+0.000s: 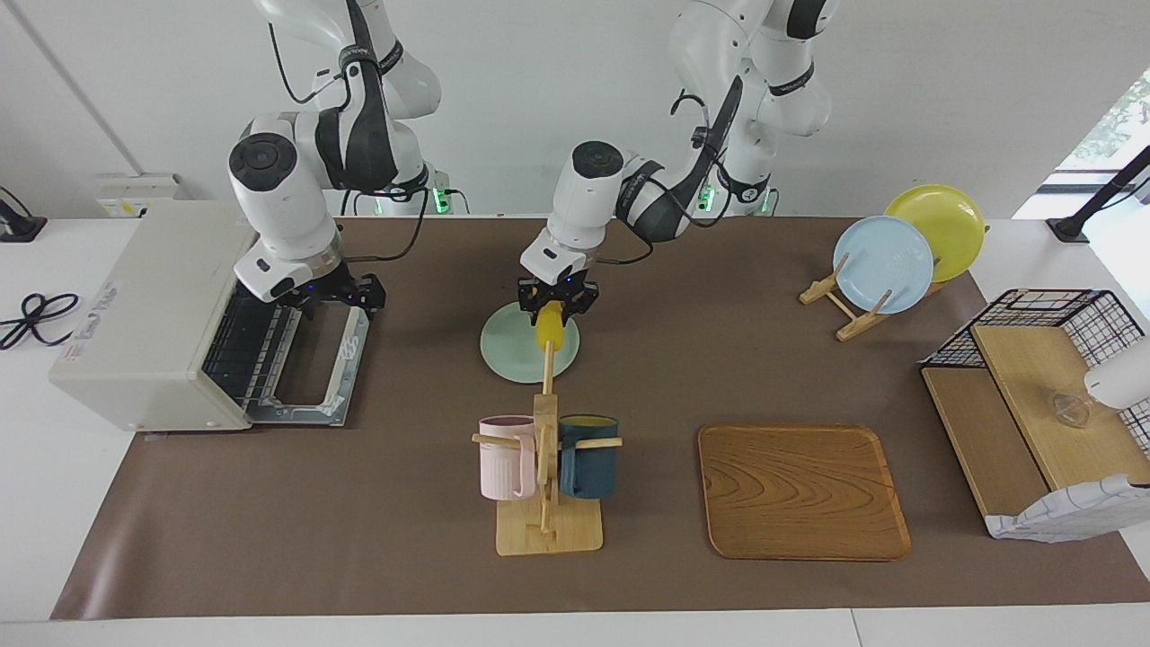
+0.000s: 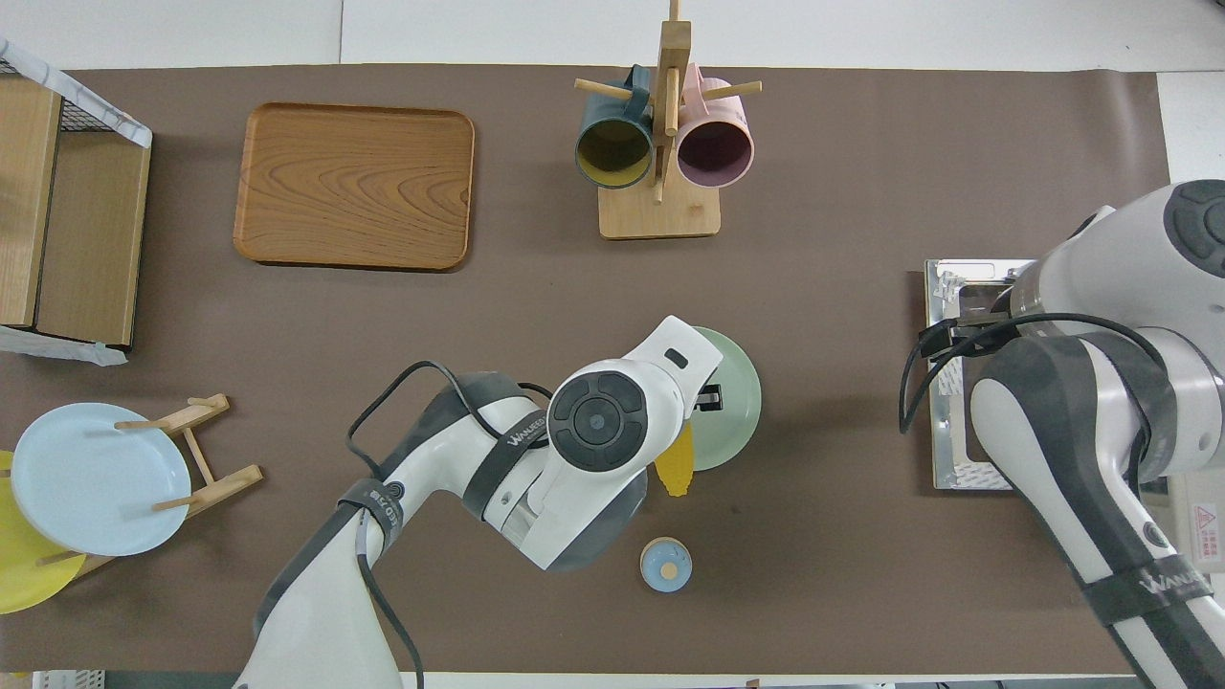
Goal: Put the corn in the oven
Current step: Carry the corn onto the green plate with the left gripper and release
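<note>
yellow corn [image 1: 550,328] gripped by left gripper [image 1: 557,301] over green plate [image 1: 503,346], oven [image 1: 144,314] door down.
right gripper [image 1: 346,296] at door, fingers unclear; insertion left.

The left arm reached from its base out over the middle of the table, wrist bent downward, its left claw [image 1: 550,308] pointing down with fingers closed on something yellow. The right arm folded low toward its own end of the table, and the right claw [image 1: 346,296] hung low, fingers unclear
</note>
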Controlling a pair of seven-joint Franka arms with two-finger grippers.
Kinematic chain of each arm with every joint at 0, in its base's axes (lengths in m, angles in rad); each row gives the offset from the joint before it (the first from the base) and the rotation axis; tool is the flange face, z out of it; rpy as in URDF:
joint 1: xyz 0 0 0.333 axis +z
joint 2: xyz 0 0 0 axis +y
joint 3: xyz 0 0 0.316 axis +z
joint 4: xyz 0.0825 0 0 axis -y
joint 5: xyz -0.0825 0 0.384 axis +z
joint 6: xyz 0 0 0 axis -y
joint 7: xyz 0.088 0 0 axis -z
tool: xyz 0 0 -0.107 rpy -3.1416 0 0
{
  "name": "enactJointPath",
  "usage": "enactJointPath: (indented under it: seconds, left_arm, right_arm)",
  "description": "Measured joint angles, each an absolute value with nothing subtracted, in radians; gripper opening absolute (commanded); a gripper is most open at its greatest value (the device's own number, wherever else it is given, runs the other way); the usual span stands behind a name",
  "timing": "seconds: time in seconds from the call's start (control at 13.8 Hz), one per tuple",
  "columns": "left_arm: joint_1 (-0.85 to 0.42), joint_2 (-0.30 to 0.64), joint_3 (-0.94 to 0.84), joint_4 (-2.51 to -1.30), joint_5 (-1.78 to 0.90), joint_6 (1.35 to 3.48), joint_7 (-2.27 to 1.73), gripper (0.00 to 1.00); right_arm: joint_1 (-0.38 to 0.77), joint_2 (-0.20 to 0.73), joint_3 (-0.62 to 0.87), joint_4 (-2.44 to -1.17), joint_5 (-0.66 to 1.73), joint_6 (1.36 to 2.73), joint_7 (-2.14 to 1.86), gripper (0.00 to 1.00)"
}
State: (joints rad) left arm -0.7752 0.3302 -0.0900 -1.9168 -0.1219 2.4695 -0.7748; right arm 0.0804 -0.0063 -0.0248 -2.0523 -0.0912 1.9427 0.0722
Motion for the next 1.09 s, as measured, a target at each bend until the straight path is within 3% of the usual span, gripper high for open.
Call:
enactJointPath:
  seconds: [0.58,0.65,0.73,1.09]
  left_arm:
    - [-0.780,0.373,-0.083,-1.905,-0.122,2.531,-0.777,0.00]
    - [-0.780,0.374,-0.083,-1.905,-0.122,2.531,-0.776,0.54]
    - [-0.780,0.376,-0.083,-1.905,-0.122,2.531,-0.776,1.00]
    - [-0.779,0.381,-0.075,-1.903,-0.122,2.530,-0.776,1.00]
  right_arm:
    - [0.080,-0.008,-0.025,-2.054,-0.091,1.943,0.071,1.00]
    - [0.080,-0.008,-0.025,-2.054,-0.091,1.943,0.071,1.00]
    - [0.080,-0.008,-0.025,-2.055,-0.091,1.943,0.071,1.00]
    - [0.080,-0.008,-0.025,-2.055,-0.091,1.943,0.071,1.00]
